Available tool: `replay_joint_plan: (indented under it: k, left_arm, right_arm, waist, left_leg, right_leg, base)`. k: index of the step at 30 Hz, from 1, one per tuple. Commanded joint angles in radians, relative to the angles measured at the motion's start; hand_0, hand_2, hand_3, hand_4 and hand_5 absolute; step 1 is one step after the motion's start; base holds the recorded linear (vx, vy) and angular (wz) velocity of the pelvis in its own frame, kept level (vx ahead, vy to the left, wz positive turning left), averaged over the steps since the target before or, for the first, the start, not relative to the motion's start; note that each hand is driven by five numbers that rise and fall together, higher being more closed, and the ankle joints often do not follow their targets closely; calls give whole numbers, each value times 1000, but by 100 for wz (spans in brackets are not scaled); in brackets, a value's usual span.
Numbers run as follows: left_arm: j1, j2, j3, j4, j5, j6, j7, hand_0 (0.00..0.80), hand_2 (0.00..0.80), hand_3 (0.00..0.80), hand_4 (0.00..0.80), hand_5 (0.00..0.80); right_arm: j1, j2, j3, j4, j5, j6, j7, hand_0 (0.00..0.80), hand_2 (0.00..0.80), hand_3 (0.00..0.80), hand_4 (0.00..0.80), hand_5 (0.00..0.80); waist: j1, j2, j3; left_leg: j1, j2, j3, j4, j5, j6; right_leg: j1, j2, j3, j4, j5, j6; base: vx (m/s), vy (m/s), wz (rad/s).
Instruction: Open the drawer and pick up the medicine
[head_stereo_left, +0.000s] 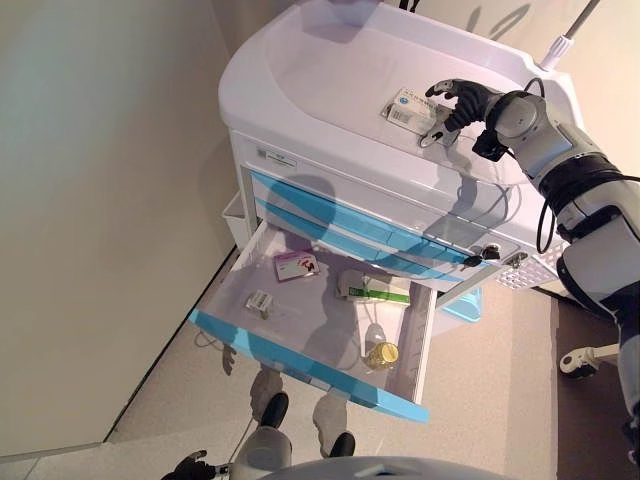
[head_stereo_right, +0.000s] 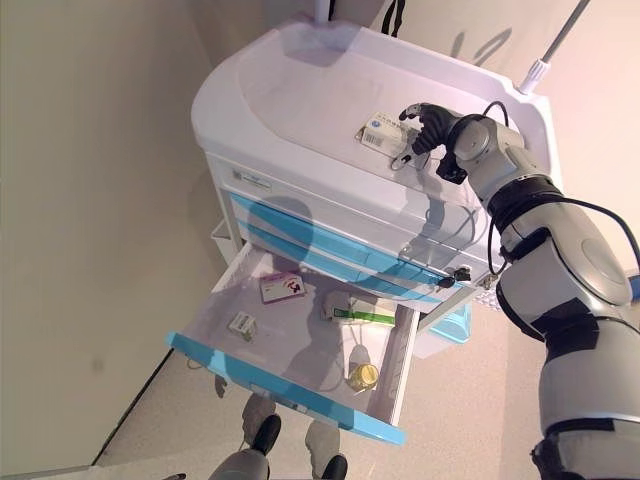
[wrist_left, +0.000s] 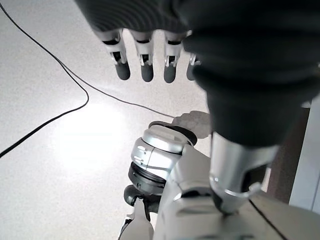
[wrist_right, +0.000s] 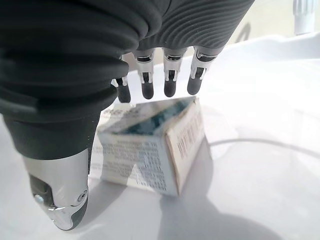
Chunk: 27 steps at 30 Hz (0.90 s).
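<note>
A white and teal medicine box (head_stereo_left: 410, 110) lies flat on the white top of the cart (head_stereo_left: 320, 70), near its right side. My right hand (head_stereo_left: 462, 100) hovers just over the box, fingers relaxed and spread. In the right wrist view the box (wrist_right: 150, 150) rests on the top, the fingers (wrist_right: 170, 82) above its far edge and the thumb (wrist_right: 60, 195) beside it, none clasping it. The bottom blue-fronted drawer (head_stereo_left: 300, 360) is pulled open. My left hand (wrist_left: 145, 60) hangs low over the floor, fingers straight, empty.
In the open drawer lie a pink and white box (head_stereo_left: 296, 265), a small box (head_stereo_left: 260, 302), a green and white box (head_stereo_left: 372, 288) and a yellow-capped bottle (head_stereo_left: 381, 354). Two closed blue drawers (head_stereo_left: 340, 225) sit above. A wall stands at the left.
</note>
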Motion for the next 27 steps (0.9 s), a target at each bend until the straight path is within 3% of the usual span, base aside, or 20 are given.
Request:
replay_joint_plan:
  k: [1, 10, 15, 20, 23, 27]
  left_arm:
    - [-23, 2, 3, 47, 20, 3, -6, 0, 0, 0, 0, 0]
    - [-22, -15, 5, 40, 42, -12, 18, 0, 0, 0, 0, 0]
    - [-19, -21, 6, 36, 52, -24, 35, 0, 0, 0, 0, 0]
    - [2, -37, 24, 43, 73, -27, 47, 0, 0, 0, 0, 0]
    - [11, -40, 28, 42, 80, -28, 47, 0, 0, 0, 0, 0]
    - [19, -58, 48, 45, 105, -17, 66, 0, 0, 0, 0, 0]
  right_arm:
    - [-50, -22, -21, -12, 11, -23, -73, 0, 0, 0, 0, 0]
    - [-28, -107, -151, -100, 57, -84, -236, 0, 0, 0, 0, 0]
    - [51, -169, -310, -221, 210, -145, -309, 0, 0, 0, 0, 0]
    - [199, -217, -507, -369, 363, -217, -360, 0, 0, 0, 0, 0]
    - [254, -216, -558, -402, 403, -238, -363, 0, 0, 0, 0, 0]
    - [433, -178, -758, -513, 484, -291, -453, 0, 0, 0, 0, 0]
  waist:
    - [3, -47, -9]
    - [-23, -30, -13]
    - [-39, -13, -22]
    - [-73, 14, -36]
    - [-80, 20, -39]
    - [-113, 54, -47]
  left_leg:
    - [37, -42, 33, -7, -42, 20]
    - [55, -42, 52, -6, -53, 28]
    - [72, -42, 78, -8, -64, 34]
    - [105, -36, 126, -6, -87, 43]
    - [119, -32, 147, -5, -95, 46]
    - [140, -28, 187, -6, -109, 53]
  right_leg:
    - [-37, -38, 16, 53, 60, 64]
    - [-34, -40, 37, 59, 60, 67]
    - [-26, -42, 54, 58, 60, 71]
    - [-17, -42, 99, 59, 60, 76]
    - [-15, -40, 120, 59, 60, 76]
    - [-13, -38, 160, 57, 62, 78]
  base:
    - [0, 0, 0]
    - [-10, 22, -6]
    - [-2, 36, -12]
    - [11, 34, -20]
    - [20, 25, -39]
    - [20, 29, -32]
